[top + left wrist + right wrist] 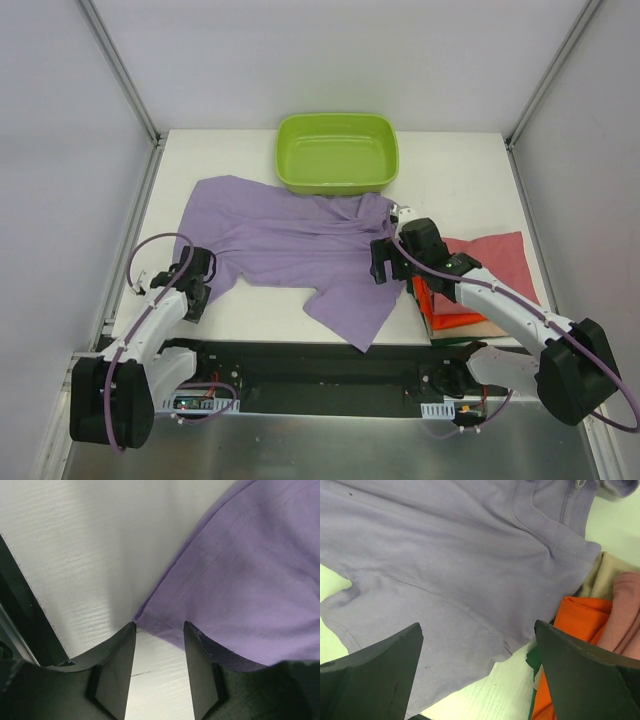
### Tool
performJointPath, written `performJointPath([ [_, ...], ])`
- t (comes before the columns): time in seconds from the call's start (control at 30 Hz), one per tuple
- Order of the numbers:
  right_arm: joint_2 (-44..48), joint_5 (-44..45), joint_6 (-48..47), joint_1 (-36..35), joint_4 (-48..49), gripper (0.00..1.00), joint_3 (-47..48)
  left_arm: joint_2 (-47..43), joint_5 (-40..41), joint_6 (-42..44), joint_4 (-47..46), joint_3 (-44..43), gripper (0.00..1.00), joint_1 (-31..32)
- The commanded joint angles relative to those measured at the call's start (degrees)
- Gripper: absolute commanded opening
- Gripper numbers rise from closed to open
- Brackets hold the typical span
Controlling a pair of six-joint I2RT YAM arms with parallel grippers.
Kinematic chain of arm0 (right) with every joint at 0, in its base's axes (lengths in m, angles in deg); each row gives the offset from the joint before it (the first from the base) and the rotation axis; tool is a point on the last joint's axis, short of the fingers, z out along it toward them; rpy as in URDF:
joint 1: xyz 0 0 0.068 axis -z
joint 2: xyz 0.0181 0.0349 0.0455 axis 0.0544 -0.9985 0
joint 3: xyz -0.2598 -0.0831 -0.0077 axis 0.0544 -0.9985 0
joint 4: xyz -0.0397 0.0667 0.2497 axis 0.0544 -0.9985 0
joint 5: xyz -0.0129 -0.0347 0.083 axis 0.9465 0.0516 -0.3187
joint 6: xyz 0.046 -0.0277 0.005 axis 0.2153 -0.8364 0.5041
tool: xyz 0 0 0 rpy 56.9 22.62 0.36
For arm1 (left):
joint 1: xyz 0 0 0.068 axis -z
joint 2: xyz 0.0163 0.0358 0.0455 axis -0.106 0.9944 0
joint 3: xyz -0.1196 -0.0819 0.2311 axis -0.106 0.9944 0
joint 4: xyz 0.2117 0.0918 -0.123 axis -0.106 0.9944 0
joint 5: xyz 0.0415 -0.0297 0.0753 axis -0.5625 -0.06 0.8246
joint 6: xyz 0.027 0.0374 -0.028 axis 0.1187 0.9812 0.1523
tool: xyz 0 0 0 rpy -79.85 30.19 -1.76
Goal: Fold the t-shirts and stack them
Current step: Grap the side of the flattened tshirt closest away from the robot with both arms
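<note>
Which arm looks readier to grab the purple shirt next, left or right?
Probably left. The left hand is open with the corner of the lilac shirt right at its fingertips, an easy edge to pinch. The right hand, also open, hovers higher over the cloth, though with an edge between its fingers too.

From my feed I see a lime-green rectangular plastic tub with rounded corners sitting upright at the far middle of the flat white surface. Its inside looks glossy. Pale grey enclosure walls close in the far side and both flanks. Slanted aluminium frame struts run down to the far left and far right corners. A black mounting strip lines the near edge, and nearer still lies a brushed metal sheet.
</note>
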Motion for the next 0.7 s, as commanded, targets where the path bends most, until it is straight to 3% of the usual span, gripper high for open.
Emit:
performJointPath([
  [0.0,-0.3,1.1,-0.9,0.1,0.1,0.96,0.7,3.2,0.1,0.9,-3.8,1.5,0.41,-0.6],
  [0.17,-0.6,0.9,-1.1,0.1,-0.1,0.96,0.8,5.9,0.5,1.4,-5.9,1.7,0.37,-0.7],
  [0.3,-0.6,0.7,-1.1,0.1,-0.9,0.96,0.9,7.1,0.8,2.1,-7.1,1.6,0.2,-0.7],
  [0.37,-0.4,0.9,-1.3,0.2,-1.4,0.96,1.0,7.3,0.5,2.1,-7.3,1.2,0.03,-0.8],
  [0.4,-0.2,0.9,-1.2,0.1,-1.7,0.96,1.1,7.2,0.4,2.4,-7.5,1.2,0.0,-0.8],
  [0.57,0.8,0.0,-1.4,-1.0,-3.9,0.96,2.0,3.4,0.3,5.2,-7.9,1.3,0.0,-0.8],
  [0.67,0.8,2.4,-3.2,-7.0,-7.1,0.96,3.8,-1.0,0.6,6.4,-7.9,2.1,0.0,-0.8],
])
